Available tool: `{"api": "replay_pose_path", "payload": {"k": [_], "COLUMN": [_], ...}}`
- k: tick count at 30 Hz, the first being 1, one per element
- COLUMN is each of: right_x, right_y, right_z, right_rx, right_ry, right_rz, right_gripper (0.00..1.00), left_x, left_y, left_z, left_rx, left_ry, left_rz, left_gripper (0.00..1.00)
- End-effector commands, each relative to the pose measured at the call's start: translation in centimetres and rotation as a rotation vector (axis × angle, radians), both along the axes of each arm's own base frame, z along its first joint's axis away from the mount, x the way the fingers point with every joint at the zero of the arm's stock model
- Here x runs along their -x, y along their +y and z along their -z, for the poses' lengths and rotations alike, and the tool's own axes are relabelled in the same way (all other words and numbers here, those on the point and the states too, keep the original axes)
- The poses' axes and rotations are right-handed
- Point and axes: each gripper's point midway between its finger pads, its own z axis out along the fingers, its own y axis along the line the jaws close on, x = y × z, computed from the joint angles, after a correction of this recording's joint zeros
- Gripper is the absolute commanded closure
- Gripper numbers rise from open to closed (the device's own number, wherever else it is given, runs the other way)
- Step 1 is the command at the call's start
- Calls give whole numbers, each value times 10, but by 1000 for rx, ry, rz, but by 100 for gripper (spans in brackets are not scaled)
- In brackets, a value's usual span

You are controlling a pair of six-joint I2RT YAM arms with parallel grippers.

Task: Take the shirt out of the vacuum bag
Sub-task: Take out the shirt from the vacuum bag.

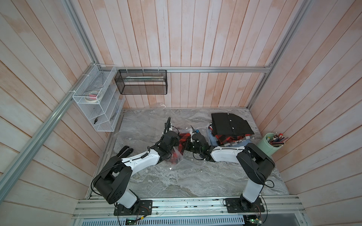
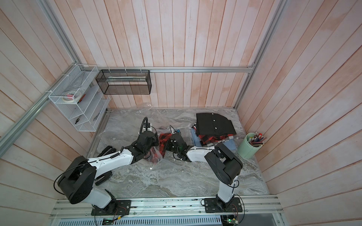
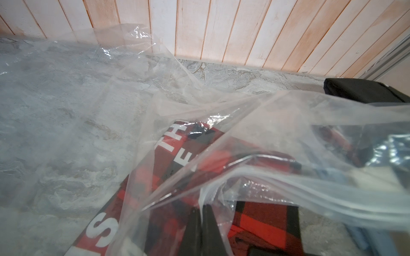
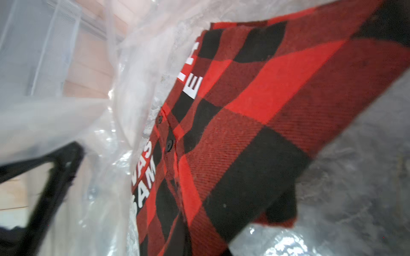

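The vacuum bag (image 3: 288, 106) is clear, crinkled plastic spread over the marble table between my two arms; in a top view its near edge (image 1: 186, 163) lies by both wrists. The shirt (image 4: 255, 99) is red-and-black plaid with white letters and lies partly inside the plastic; both top views show the shirt (image 1: 184, 138) (image 2: 163, 140) between the wrists. My left gripper (image 3: 203, 223) is shut, pinching the bag's thick zip edge and holding it up off the shirt. My right gripper (image 4: 184, 246) is shut on the shirt's cloth, which folds over its jaws and hides most of them.
A stack of folded shirts (image 1: 231, 125) with a black one on top sits at the back right. A green pencil cup (image 1: 268, 143) stands by the right wall. A white wire rack (image 1: 98, 101) and a black mesh basket (image 1: 141, 82) hang on the walls.
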Motion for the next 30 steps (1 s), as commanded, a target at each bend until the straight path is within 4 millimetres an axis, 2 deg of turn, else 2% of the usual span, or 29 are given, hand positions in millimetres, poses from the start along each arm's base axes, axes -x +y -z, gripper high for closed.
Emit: {"api": "replay_pose_path", "payload": {"k": [1,7,13,19,21,23,26,30], "right_x": [3,22,49,79,87,91,92,87], "right_y": [-4,-3,7,12,8,-1,-13,-18], "right_z": [-27,-43,-44,-12,1,6,-2,-30], "right_rx": [-26,-53,-50,-6,16,31,38,56], "right_ry": [-76,-89,-99,-24,7,6,-27,-101], "right_rz": [-9,-75,-190,-314,-327,-309,-276,-264], "right_gripper": [100,100,100,100,100,100,100,100], "left_x": [1,-1,-3,-7,-8,-8,-8,-6], "left_y": [4,6,4,2,1,0,1,2], "left_z": [4,8,6,-3,-7,-8,-7,2], "left_rx": [-6,-14,1,17,22,22,21,14], "left_ry": [-3,8,7,-7,-15,-18,-16,-2], "left_rz": [-21,-38,-46,-52,-51,-50,-49,-49], "left_gripper": [100,100,100,100,100,100,100,100]}}
